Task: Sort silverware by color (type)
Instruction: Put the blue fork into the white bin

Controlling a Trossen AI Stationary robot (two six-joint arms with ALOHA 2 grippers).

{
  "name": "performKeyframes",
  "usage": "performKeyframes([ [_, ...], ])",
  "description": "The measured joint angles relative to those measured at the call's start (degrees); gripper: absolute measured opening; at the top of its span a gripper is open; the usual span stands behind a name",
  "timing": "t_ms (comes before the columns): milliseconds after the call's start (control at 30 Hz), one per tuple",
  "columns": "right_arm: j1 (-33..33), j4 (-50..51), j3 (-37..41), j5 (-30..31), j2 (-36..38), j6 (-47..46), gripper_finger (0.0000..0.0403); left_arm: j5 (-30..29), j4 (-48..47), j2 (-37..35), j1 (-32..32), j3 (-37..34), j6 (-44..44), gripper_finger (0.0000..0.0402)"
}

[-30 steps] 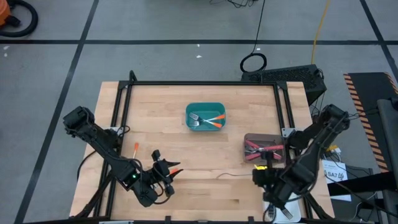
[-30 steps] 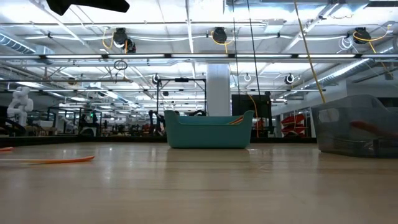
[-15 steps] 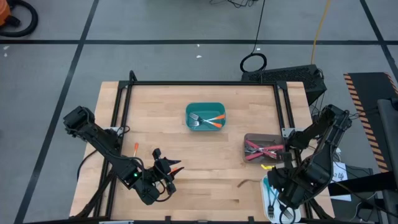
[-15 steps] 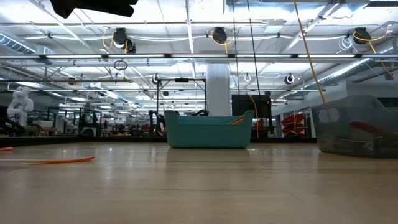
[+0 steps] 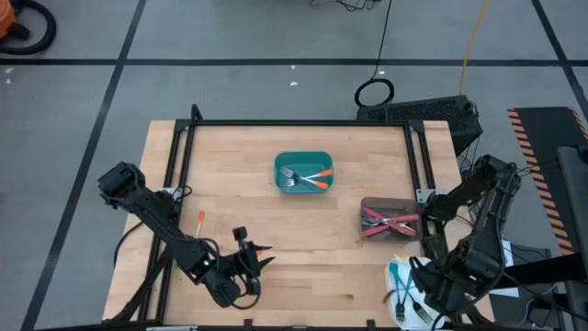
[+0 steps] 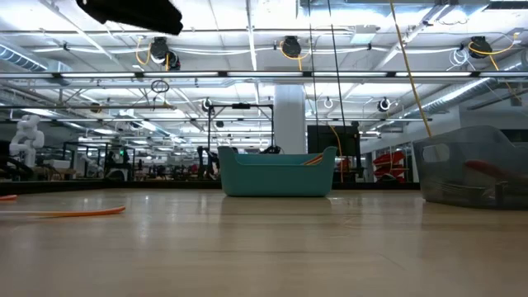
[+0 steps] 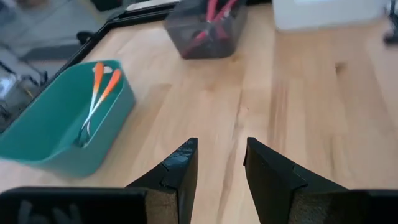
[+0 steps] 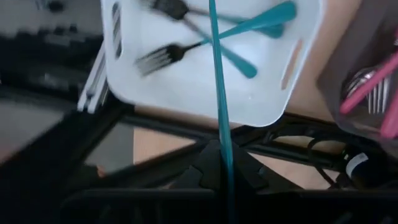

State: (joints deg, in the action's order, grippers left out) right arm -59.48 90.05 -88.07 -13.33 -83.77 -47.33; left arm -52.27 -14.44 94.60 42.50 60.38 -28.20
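Note:
My right gripper [image 8: 225, 180] hovers over the white bin [image 5: 395, 274] at the table's near right corner, shut on a teal fork [image 8: 217, 74]. Several teal forks [image 8: 249, 37] lie in that bin. My left gripper [image 7: 217, 163] stands open above the table near its near left, nothing between its fingers. Two orange-handled pieces lie flat on the table, one beside the left arm and one under my left gripper. The teal bin [image 5: 323, 158] holds orange forks [image 7: 98, 93]. The grey bin [image 5: 367, 204] holds red forks [image 5: 390, 221]. My right gripper pinches the teal fork's slim handle [image 8: 224, 149] between its two fingers. The fingers come from above, pointing steeply down, and the fork runs on past the fingertips along their line. It is lifted clear above the white bin; its far end leaves the picture.
A black frame [image 5: 303, 123] runs round the wooden table top. In the low view the teal bin [image 6: 276, 173] stands at the middle back, the grey bin [image 6: 474, 169] at the right, and the two orange-handled pieces [image 6: 78, 213] at the left. Bare wood lies between the bins and the near edge.
My right gripper has carried the teal fork toward the table's near right corner, from over the bare wood to over the white bin, and has tipped to point more steeply down. My left gripper has rolled a little about its own line.

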Motion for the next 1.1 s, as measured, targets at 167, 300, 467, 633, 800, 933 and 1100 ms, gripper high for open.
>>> performKeyframes([
  [167,-0.9,0.0,0.0,-2.0,0.0,5.4,0.0000,2.8,3.6,2.5,-0.2,0.0,7.9,0.0131],
  [300,-0.8,0.0,0.0,-2.0,0.0,5.9,0.0000,6.3,7.0,3.4,-0.2,0.0,12.9,0.0131],
  [467,-0.8,0.0,0.7,-6.1,0.0,6.1,0.0000,7.3,10.4,3.5,0.0,0.0,17.9,0.0131],
  [633,-0.8,0.0,4.2,-10.0,0.0,6.0,0.0000,7.3,11.3,3.5,-0.2,0.0,18.0,0.0131],
  [800,-0.8,0.0,8.2,-14.4,0.0,6.0,0.0000,7.3,11.4,3.5,-0.6,0.0,17.9,0.0131],
  [933,-0.7,0.0,10.4,-15.5,0.0,5.3,0.0000,7.3,11.4,3.5,-0.7,0.0,17.8,0.0131],
  [1100,0.2,0.0,11.6,-15.5,0.0,5.9,0.0003,7.3,11.6,3.5,-1.2,0.0,17.5,0.0131],
])
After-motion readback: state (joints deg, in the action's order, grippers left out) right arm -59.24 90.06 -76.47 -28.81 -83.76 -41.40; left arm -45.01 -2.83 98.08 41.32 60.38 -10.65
